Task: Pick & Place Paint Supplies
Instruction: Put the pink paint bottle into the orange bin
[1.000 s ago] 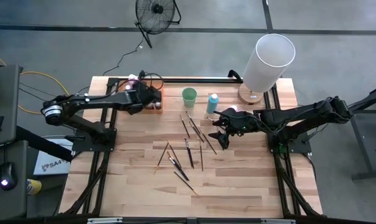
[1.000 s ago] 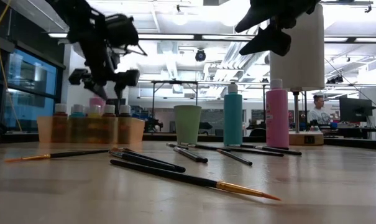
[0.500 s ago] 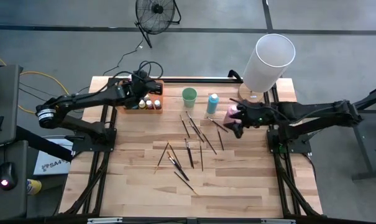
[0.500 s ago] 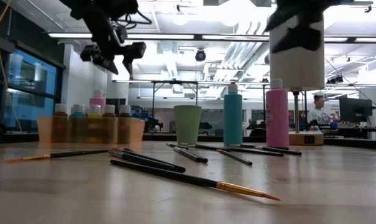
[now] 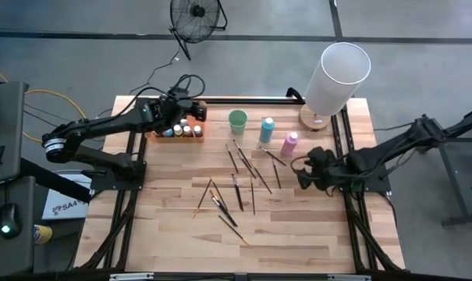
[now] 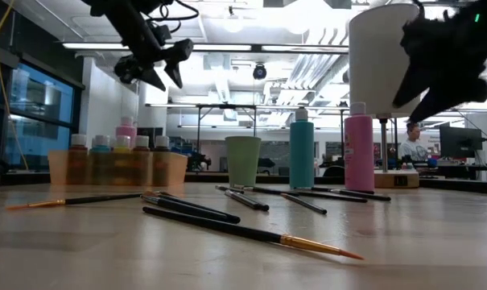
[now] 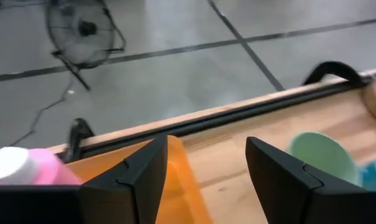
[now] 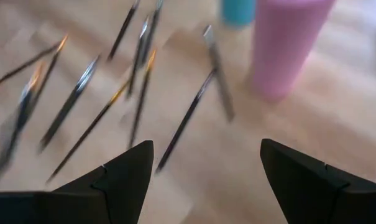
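Both sets of fingers spread and empty, my left gripper (image 5: 190, 108) over the orange tray (image 5: 196, 136), right gripper (image 5: 304, 173) beside the upright pink bottle (image 5: 289, 143) and scattered brushes (image 5: 237, 191): careless swing could topple it.

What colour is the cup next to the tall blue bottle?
The cup is pale green, clearest in the low view, standing beside the blue bottle.

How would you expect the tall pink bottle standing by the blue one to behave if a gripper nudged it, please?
The pink bottle stands tall on a narrow base, so a high push would probably tip it. Its round body would likely roll once down, perhaps into the brushes nearby. Its smooth sides may slip between jaws.
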Controlling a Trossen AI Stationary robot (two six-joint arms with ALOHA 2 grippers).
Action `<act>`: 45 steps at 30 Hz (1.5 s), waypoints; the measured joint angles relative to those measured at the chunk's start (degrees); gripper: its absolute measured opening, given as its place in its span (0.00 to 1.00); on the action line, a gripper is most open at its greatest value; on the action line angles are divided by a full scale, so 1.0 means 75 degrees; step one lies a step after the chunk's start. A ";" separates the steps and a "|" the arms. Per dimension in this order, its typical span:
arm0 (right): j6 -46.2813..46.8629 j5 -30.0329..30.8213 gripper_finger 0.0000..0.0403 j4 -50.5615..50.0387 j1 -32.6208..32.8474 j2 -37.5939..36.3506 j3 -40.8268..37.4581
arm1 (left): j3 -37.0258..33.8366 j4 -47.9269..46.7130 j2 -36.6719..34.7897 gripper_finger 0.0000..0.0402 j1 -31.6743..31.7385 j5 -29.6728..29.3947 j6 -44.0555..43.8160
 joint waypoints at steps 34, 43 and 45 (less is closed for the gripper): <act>-0.3927 0.0144 0.72 0.8566 -0.3560 0.3115 -0.2828 | 0.0000 0.0003 0.0000 0.53 0.0000 0.1341 0.0561; -0.4481 -0.0330 0.60 0.9657 -0.4049 0.3528 -0.2826 | 0.0000 -0.0001 0.0000 0.53 0.0000 0.1590 0.0590; -0.4485 -0.0497 0.55 0.9715 -0.4073 0.3526 -0.2823 | 0.0000 0.0002 0.0000 0.53 0.0000 0.1720 0.0689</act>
